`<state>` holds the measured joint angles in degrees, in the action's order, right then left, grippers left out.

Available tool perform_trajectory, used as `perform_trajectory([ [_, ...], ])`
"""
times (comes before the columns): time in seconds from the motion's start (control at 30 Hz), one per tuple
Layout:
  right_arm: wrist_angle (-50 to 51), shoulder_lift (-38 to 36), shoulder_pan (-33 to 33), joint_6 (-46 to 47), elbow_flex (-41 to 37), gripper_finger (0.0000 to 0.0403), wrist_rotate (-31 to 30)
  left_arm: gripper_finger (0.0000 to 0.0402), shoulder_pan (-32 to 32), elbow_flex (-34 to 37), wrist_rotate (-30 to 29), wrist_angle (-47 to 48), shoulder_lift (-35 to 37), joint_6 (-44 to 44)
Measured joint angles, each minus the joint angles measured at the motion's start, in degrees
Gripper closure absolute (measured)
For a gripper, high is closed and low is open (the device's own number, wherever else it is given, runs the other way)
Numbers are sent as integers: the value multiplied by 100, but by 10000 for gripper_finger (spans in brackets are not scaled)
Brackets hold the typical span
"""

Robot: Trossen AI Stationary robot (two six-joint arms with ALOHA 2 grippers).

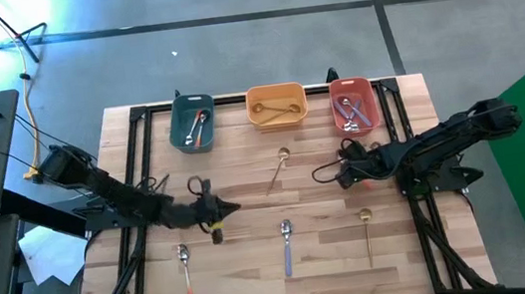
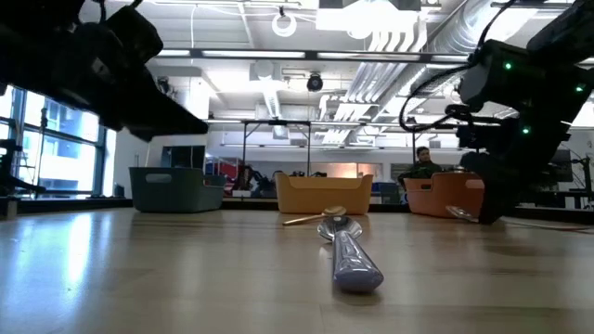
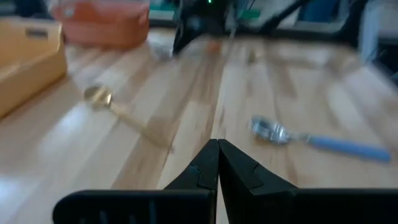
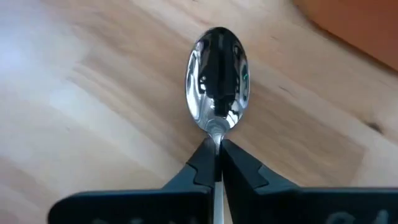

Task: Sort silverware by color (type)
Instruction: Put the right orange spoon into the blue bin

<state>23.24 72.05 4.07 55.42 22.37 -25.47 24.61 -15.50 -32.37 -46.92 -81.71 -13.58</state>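
Wooden tabletop (image 1: 249,199): nearest lie a red-handled spoon (image 1: 185,271), blue-handled spoon (image 1: 287,247) and gold spoon (image 1: 366,232); mid-table, left tool (image 1: 233,209) pinched shut and empty, right tool (image 4: 218,155) clamped on a shiny spoon (image 4: 218,79); farthest, teal bin (image 1: 191,124), orange bin (image 1: 276,105) and red bin (image 1: 353,105) holding sorted utensils.

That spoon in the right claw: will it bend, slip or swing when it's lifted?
The spoon looks like polished metal, so probably stiff, unlikely to bend. The right gripper is shut on its thin neck just behind the bowl; that smooth, narrow spot may slip or let it pivot. Being small and slim, it is likely light, though the handle is hidden.
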Motion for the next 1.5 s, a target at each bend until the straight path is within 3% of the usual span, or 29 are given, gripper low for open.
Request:
perform_trajectory([
  [0.1,-523,3,97,-518,259,399,298,401,-412,227,532,-896,0,467],
  [0.27,-1907,1,160,-1877,547,400,546,401,-1113,217,1345,-1539,0,1206],
  [0.5,-3783,-4,-60,-3758,861,402,834,389,-1842,136,1532,-2457,83,1814],
  [0.7,-4884,-4,-636,-4746,1093,402,1728,345,-2419,136,1670,-2659,172,2110],
  [1.1,-5520,732,-1840,-5582,2191,403,2897,251,-3704,-432,2780,-2498,168,2128],
  [1.5,-5532,1883,-2668,-5805,3889,403,3933,235,-4784,-1221,3921,-1608,168,1766],
])
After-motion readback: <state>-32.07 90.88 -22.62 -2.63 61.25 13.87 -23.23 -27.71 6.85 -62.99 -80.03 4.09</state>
